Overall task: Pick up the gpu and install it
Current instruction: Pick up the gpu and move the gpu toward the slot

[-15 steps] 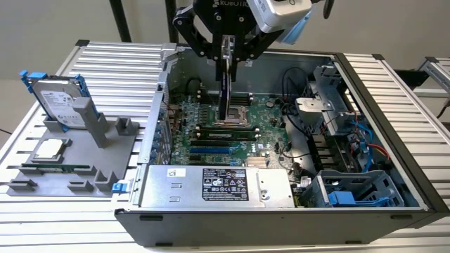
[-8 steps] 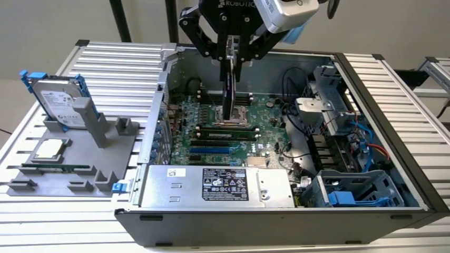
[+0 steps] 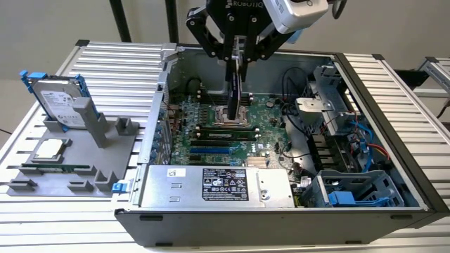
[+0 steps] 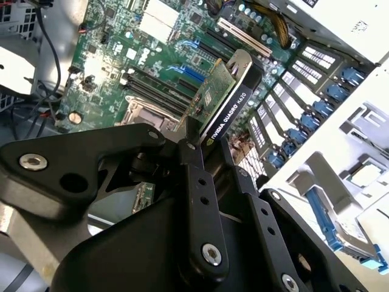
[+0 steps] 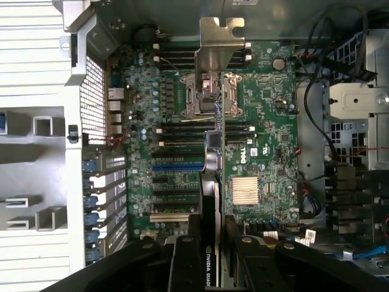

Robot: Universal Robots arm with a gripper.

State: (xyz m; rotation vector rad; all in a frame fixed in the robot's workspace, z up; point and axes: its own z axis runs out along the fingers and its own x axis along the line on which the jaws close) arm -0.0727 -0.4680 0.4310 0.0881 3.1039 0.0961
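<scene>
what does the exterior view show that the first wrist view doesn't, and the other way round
Exterior view: the hard drive standing upright in the grey holder beside the case, a memory stick lying on that holder, and the power supply along the case's near edge.

First wrist view: the card's silver bracket, seen end-on over the board.

Both: the gripper shut on the gpu, which hangs on edge above the motherboard.
</scene>
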